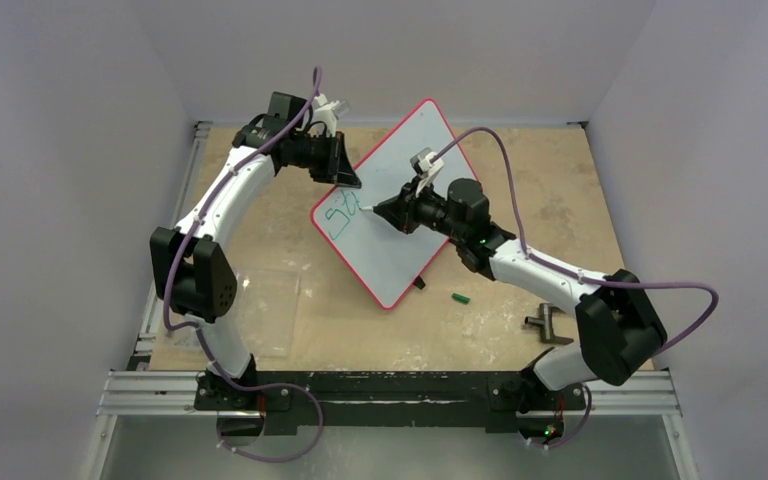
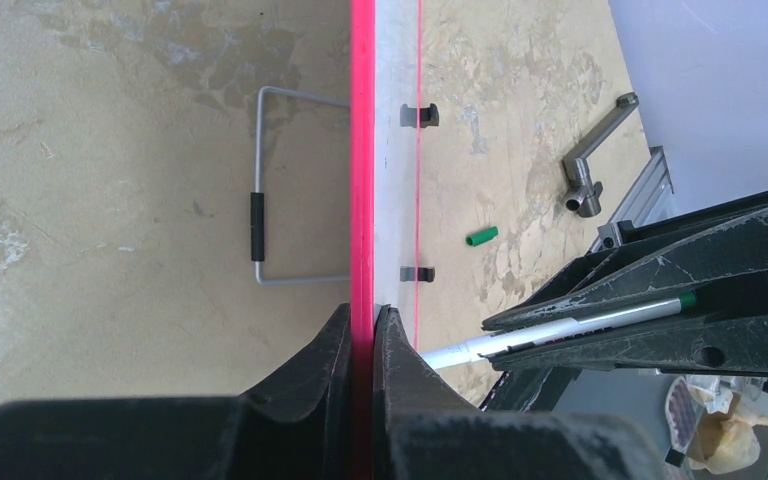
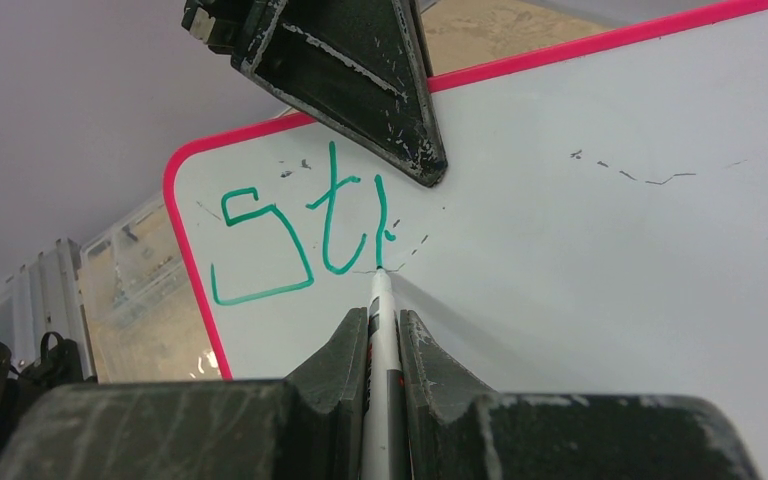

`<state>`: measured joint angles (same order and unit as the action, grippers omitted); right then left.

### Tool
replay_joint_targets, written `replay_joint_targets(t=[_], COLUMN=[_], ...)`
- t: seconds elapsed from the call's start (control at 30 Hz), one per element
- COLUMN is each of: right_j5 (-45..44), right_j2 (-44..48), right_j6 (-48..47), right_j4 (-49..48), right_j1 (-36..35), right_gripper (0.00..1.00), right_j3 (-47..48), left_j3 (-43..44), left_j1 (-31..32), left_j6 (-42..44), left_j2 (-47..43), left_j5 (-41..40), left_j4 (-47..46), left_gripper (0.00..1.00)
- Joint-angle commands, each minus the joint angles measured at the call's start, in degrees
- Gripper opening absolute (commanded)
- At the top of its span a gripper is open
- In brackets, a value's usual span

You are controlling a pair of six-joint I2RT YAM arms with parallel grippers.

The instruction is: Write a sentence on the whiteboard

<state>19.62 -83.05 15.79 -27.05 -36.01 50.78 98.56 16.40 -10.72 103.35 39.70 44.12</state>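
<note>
Right claw [image 3: 382, 318] clamped on the marker [image 3: 384, 345], tip on the whiteboard [image 3: 580, 260] past "St" [image 3: 289, 237], left claw [image 2: 362, 322] pinching the rim; next, probably, finishing that third letter.

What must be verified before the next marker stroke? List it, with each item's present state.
1. Hold of the left gripper on the whiteboard rim: ok, jaws clamped on the red edge.
2. Hold of the right gripper on the marker: ok, shut on it.
3. Marker tip against the board at the third letter: ok.
4. Progress of the sentence: not ok, only "St" and one more stroke written.
5. Bare board to the right of the letters: ok.
6. Loose green cap lying apart from the board: ok.
</note>
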Motion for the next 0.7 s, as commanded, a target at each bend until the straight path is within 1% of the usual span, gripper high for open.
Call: replay_joint_targets(t=[0.0,0.27,0.67], right_j5=[-2.66,-3.42,-5.26], right_j2=[0.07,-2.21,-4.15], right_j6=[-0.98,-0.95,-0.85], right_j4=[0.79,0.89,1.75], right_j1=[-0.28,-0.31,-0.28], right_gripper=[0.0,0.0,0.0], right_j3=[3.43,6.78,9.12], left_j3=[-0.59,-0.58,-0.64], left_j1=[1.79,1.75,1.78], left_j6=[5.27,5.27,5.27], left_j2=[-0.69,-0.69,-0.69], left_j5=[-3.4,-3.34,-3.23], left_j4=[3.55,3.59,3.56], left_gripper=[0.0,0.0,0.0])
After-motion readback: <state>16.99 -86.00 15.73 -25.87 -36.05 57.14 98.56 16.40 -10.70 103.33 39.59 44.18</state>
